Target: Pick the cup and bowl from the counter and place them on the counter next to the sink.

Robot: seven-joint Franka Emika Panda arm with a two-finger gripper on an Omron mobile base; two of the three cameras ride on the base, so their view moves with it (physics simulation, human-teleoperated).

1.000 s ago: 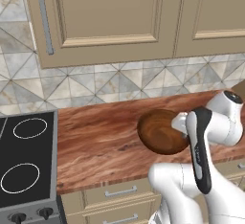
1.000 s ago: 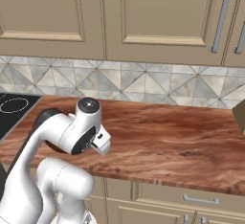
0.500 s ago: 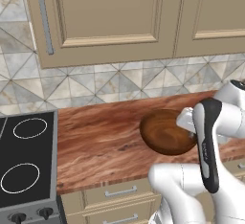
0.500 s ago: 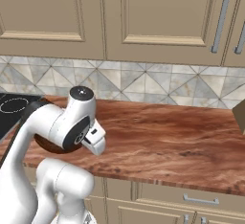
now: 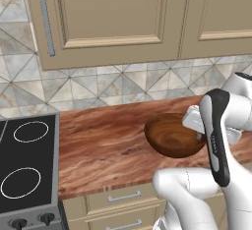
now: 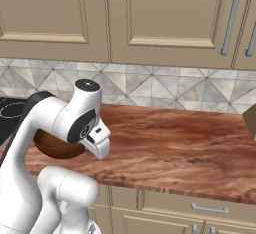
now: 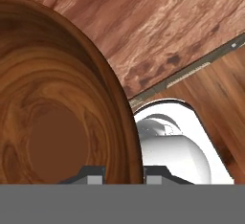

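Gripping the bowl [image 7: 62,113] by its rim, one finger inside and one outside, the gripper [image 7: 123,177] carries it tilted over the counter [image 5: 103,145] near the front edge. The pinch on that thin wooden lip looks slight (the bowl hangs well to one side of it), so it could twist loose during a swing, or clip the counter's front edge if carried low.

A black stovetop [image 5: 27,167] (white rings) sits below beige cabinets [image 5: 113,17] and, apparently, tiled backsplash [image 5: 98,89].
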